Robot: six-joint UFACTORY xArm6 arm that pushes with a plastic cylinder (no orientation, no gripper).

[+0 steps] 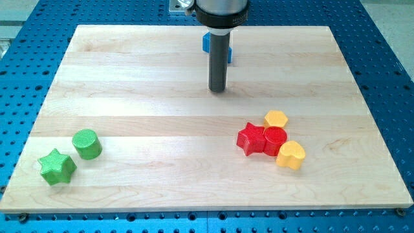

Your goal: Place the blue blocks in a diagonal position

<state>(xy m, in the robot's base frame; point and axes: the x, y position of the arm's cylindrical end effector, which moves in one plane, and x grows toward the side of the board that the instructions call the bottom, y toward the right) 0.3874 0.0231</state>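
Something blue lies near the view's top centre, partly hidden behind my rod; blue shows only at the rod's left and right, so its shape is unclear. I cannot tell whether more than one blue block is there. My tip (pixel 217 90) rests on the board just below the blue, toward the view's bottom.
A red star (pixel 250 139), a red cylinder (pixel 275 140), a yellow block (pixel 276 119) and a yellow heart (pixel 291 155) cluster at the right. A green cylinder (pixel 87 144) and a green star (pixel 57 166) sit at the lower left. The wooden board (pixel 129 77) lies on a blue perforated table.
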